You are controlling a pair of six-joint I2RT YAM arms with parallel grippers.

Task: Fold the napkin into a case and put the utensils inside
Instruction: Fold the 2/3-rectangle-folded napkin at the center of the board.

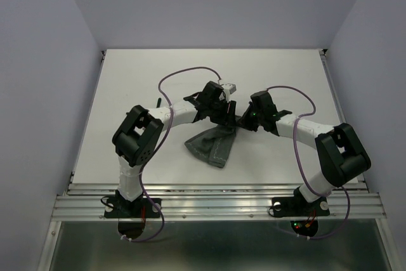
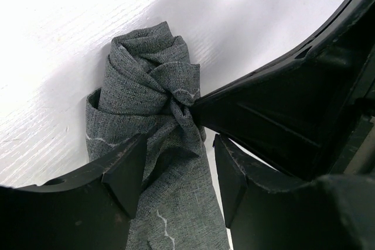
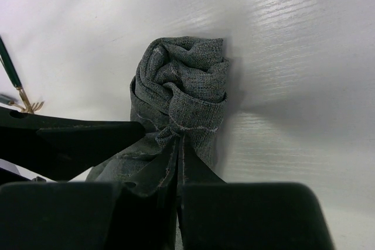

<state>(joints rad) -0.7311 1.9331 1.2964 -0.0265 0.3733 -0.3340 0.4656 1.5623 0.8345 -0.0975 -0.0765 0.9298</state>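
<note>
Grey-green napkin (image 1: pixel 212 144) lies rolled at mid-table, your right gripper (image 3: pixel 177 147) clamped on its twisted waist and your left gripper (image 2: pixel 179 174) spread astride it, while a gold fork (image 3: pixel 26 105) lies outside on the table.

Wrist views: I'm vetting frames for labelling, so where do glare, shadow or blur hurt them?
Left wrist: table blown out white at upper left, napkin sharp. Right wrist: glare streaks on the table at upper right, soft shadow right of the napkin, the near fingers dark and blurred.
</note>
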